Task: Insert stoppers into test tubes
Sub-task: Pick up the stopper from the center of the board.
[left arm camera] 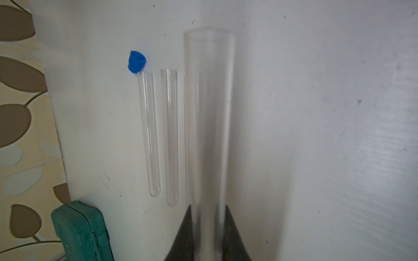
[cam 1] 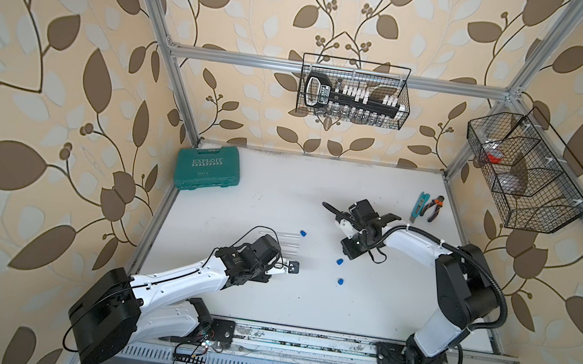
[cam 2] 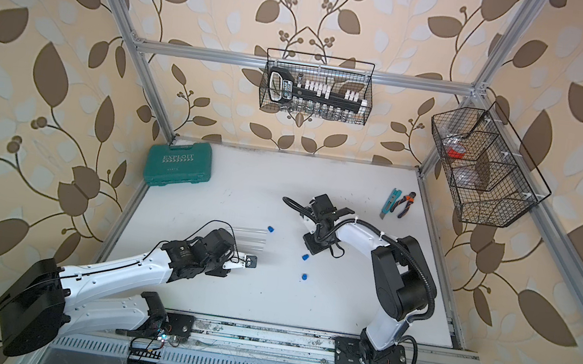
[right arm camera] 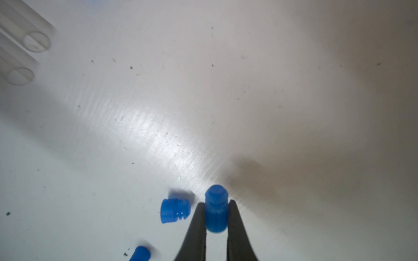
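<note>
We are looking at a workshop-style robot cell: a silver aluminium-profile frame around a white tabletop, a teal plastic tool case, orange-handled pliers, and black wire baskets against beige leaf-patterned wallpaper.

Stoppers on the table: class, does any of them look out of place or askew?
One stopper lies tilted at the open mouth of the outermost lying test tube, not inserted, apart from the two other loose stoppers. Nothing looks spilled or broken.
</note>
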`<action>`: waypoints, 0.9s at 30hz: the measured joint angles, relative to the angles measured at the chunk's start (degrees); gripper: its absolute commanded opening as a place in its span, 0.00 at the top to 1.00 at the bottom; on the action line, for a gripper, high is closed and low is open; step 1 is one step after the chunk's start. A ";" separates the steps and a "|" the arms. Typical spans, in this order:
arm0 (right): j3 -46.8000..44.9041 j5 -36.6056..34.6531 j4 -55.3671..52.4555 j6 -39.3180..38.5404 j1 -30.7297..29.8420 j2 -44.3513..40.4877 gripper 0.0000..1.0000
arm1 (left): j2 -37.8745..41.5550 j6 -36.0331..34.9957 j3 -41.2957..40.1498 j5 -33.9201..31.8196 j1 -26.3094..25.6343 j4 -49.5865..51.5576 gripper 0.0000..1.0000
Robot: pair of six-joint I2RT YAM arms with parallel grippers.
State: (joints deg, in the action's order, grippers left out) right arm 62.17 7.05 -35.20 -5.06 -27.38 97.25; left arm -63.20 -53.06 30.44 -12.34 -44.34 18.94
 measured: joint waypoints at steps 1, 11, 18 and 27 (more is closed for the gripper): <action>-0.02 0.79 0.00 0.02 0.00 -1.36 0.88 | 0.00 -0.31 0.17 0.11 0.00 0.02 1.00; -0.04 7.74 -3.10 0.04 -2.97 -10.38 0.88 | -1.29 -4.48 1.64 2.91 0.20 -3.19 1.00; 0.46 12.70 -7.69 0.00 -7.54 -13.00 0.87 | -2.75 -5.79 2.58 7.37 0.57 -7.65 1.00; 2.12 18.91 -11.32 -0.55 -12.59 -12.35 0.87 | 1.05 -8.66 -0.09 12.33 0.57 -12.00 1.00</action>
State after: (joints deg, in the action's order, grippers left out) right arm 64.29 25.96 -46.52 -5.61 -39.97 84.90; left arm -62.15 -61.71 30.35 -0.01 -43.77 6.94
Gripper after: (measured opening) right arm 0.130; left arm 0.161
